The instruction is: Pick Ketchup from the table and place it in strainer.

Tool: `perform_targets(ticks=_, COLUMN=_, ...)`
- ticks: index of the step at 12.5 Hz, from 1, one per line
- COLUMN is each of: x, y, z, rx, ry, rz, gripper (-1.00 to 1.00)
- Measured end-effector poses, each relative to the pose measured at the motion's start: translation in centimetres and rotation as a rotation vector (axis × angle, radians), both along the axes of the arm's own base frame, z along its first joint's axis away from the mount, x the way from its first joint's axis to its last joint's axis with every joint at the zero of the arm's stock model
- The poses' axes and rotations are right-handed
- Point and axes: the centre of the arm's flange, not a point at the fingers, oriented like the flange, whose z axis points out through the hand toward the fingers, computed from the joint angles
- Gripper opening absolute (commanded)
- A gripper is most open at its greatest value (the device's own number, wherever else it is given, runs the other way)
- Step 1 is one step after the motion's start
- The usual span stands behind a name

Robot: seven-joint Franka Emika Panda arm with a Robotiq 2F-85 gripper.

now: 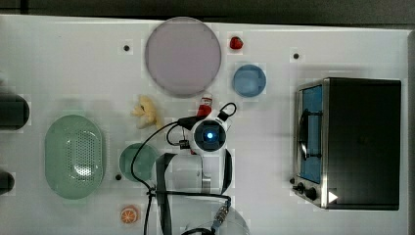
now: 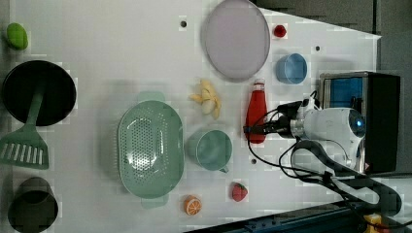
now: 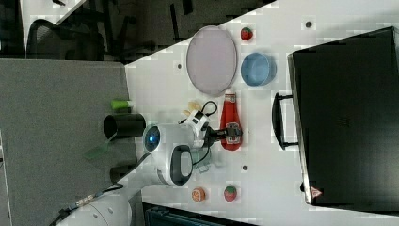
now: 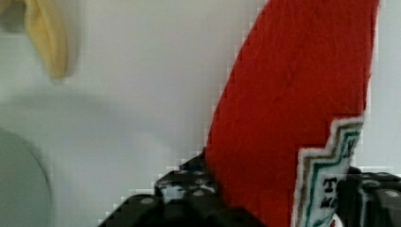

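The arm is hiding most of the ketchup bottle (image 1: 205,105) in the top view, with just the cap end poking out. In the left view the ketchup bottle is lying flat on the white table (image 2: 121,58), between the lilac plate (image 2: 236,39) and the green mug (image 2: 212,149), just right of the bananas (image 2: 208,98). The gripper (image 3: 230,133) is sitting over its label, jaws straddling the red body on both sides; whether they're actually squeezing it, I can't tell. The perforated mint strainer (image 2: 151,150) is sitting left of the mug.

Red Ketchup (image 2: 256,112), mint-green perforated strainer (image 2: 151,149), lilac plate (image 2: 236,39).
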Motion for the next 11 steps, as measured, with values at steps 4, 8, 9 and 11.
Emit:
perform_targets(ticks=4, x=0.3, y=0.0, z=1.1, rx=0.000, ry=-0.018, rz=-0.003, gripper=0.20)
perform_targets(ticks=8, x=-0.3, y=-0.5, z=6.6, rx=-0.023, ry=0.086, rz=0.005, gripper=0.20)
perform_targets(ticks=9, x=-0.2, y=-0.6, z=9.6, rx=-0.031, ry=0.080, rz=0.004, gripper=0.20)
perform_targets(ticks=11, x=-0.3, y=-0.6, z=16.6, rx=-0.049, ry=0.069, rz=0.008, gripper=0.20)
